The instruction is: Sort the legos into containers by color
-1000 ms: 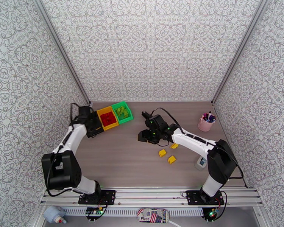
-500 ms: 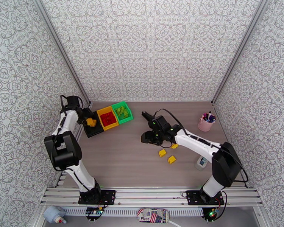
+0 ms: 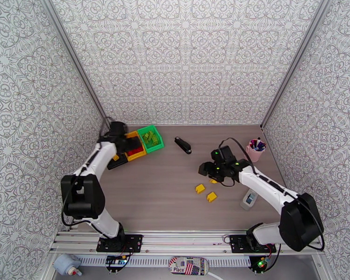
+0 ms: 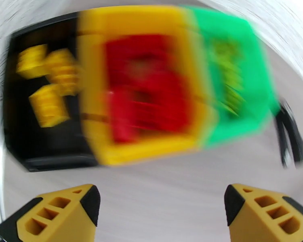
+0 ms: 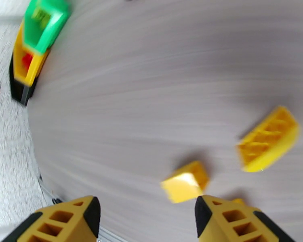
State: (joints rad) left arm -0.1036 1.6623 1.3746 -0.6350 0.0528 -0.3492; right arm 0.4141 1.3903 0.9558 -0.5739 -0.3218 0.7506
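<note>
Three containers stand in a row at the back left: a black bin (image 4: 46, 146) with three yellow legos (image 4: 50, 105), a yellow bin (image 4: 143, 152) with red legos (image 4: 147, 89), and a green bin (image 4: 240, 122) with lime legos (image 4: 228, 61). My left gripper (image 3: 124, 142) hovers over the black bin (image 3: 113, 162) and yellow bin (image 3: 138, 155); its fingers (image 4: 58, 214) stand wide open with nothing between them. Loose yellow legos (image 3: 200, 188) (image 3: 212, 197) lie on the table at mid right. My right gripper (image 3: 204, 171) hangs open just above them, and the two bricks (image 5: 186, 181) (image 5: 268, 138) lie ahead of its fingertips (image 5: 66, 218).
A black stapler-like object (image 3: 183, 145) lies right of the green bin (image 3: 150, 138). A pink cup of pens (image 3: 254, 151) stands at the far right, and a small white bottle (image 3: 249, 200) sits by the right arm. Patterned walls close in the table on three sides.
The left gripper opened, left a yellow lego in the black bin, and swung toward the yellow bin. The right arm moved right, uncovering the black stapler-like object.
</note>
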